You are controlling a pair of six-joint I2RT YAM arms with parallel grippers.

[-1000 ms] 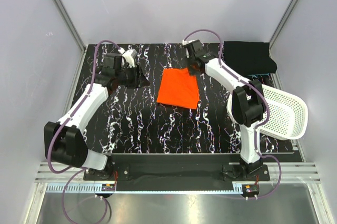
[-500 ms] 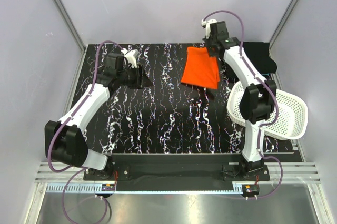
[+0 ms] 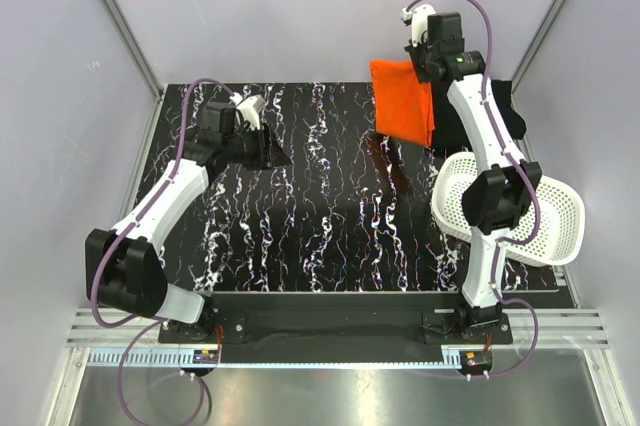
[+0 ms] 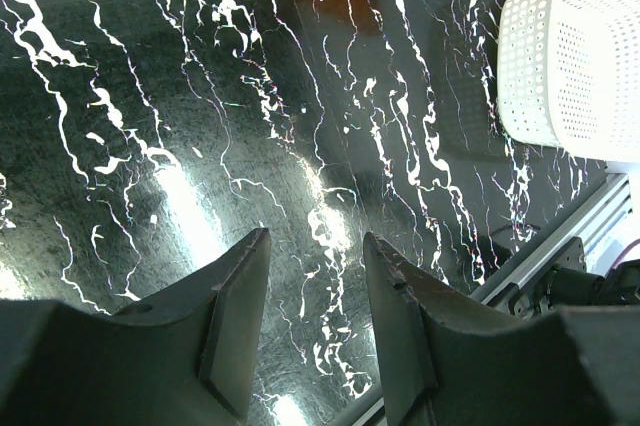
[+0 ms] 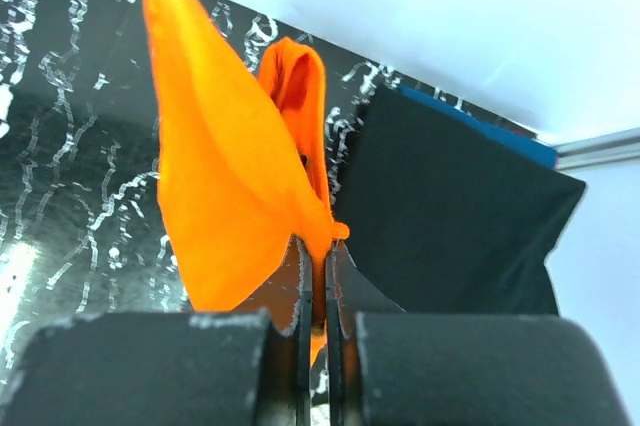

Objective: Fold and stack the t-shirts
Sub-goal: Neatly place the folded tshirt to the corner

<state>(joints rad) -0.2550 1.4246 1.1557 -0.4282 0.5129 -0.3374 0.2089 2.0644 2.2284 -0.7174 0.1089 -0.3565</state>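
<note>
The folded orange t-shirt (image 3: pixel 403 99) hangs in the air at the back right, held by its top edge. My right gripper (image 3: pixel 432 64) is shut on it; the right wrist view shows the orange t-shirt (image 5: pixel 225 181) pinched in my right gripper (image 5: pixel 318 264). The folded black t-shirt (image 3: pixel 503 112) lies flat on the table's back right corner, partly behind the right arm; it also shows in the right wrist view (image 5: pixel 440 206), below and beyond the orange one. My left gripper (image 3: pixel 268 151) is open and empty over the back left of the table; it also shows in the left wrist view (image 4: pixel 315 251).
A white perforated basket (image 3: pixel 545 216) stands upright at the right edge of the black marbled table (image 3: pixel 300 236); it also shows in the left wrist view (image 4: pixel 575 56). A metal rail runs along the table's front edge. Grey walls enclose the back and sides.
My right gripper has lifted the orange t-shirt off the middle of the table and carried it up and to the right, towards the black t-shirt. The left arm has barely moved.
</note>
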